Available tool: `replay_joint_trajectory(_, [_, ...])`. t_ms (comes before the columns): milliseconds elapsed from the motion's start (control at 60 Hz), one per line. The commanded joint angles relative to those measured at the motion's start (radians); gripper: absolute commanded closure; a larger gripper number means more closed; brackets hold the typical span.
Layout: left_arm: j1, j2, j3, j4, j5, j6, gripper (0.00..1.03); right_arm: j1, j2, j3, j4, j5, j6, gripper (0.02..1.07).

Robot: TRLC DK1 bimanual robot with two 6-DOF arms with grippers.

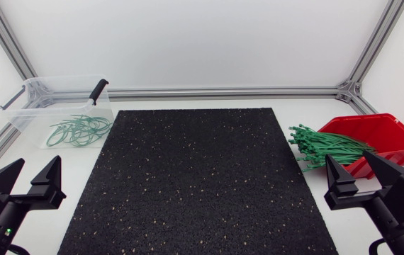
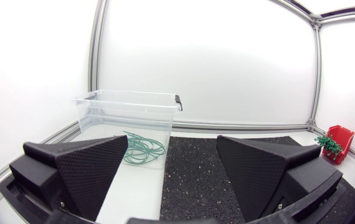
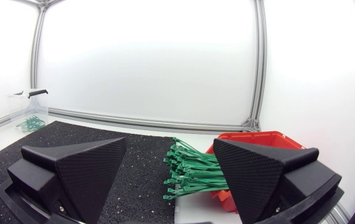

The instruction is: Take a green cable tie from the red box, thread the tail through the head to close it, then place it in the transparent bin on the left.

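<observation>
A red box (image 1: 390, 131) at the table's right holds a bundle of green cable ties (image 1: 324, 146) that sticks out over its left side. In the right wrist view the ties (image 3: 193, 169) lie ahead of my right gripper (image 3: 168, 171), beside the red box (image 3: 261, 142). My right gripper (image 1: 363, 166) stands open and empty just in front of the box. A transparent bin (image 1: 35, 117) at the back left holds several closed green ties (image 1: 78, 131). My left gripper (image 1: 30, 174) is open and empty at the front left; ahead of it stands the bin (image 2: 127, 115).
A black speckled mat (image 1: 195, 177) covers the middle of the table. Aluminium frame rails (image 1: 223, 92) run along the back edge and up the corners. The bin has a black handle clip (image 1: 99, 91) on its right rim.
</observation>
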Motion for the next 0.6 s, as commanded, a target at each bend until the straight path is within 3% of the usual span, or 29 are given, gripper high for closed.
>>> replay_joint_trajectory(0, [-0.011,-0.008,-0.041,-0.008,-0.008,-0.017,0.04,0.011,-0.012,-0.024,0.017,0.001,0.001,0.06])
replay_joint_trajectory(317, [-0.011,-0.008,-0.041,-0.008,-0.008,-0.017,0.04,0.011,-0.012,-0.013,0.012,-0.004,0.009,0.06])
replay_joint_trajectory(583, [-0.011,-0.008,-0.041,-0.008,-0.008,-0.017,0.04,0.04,0.008,0.117,-0.06,0.006,0.053,0.06])
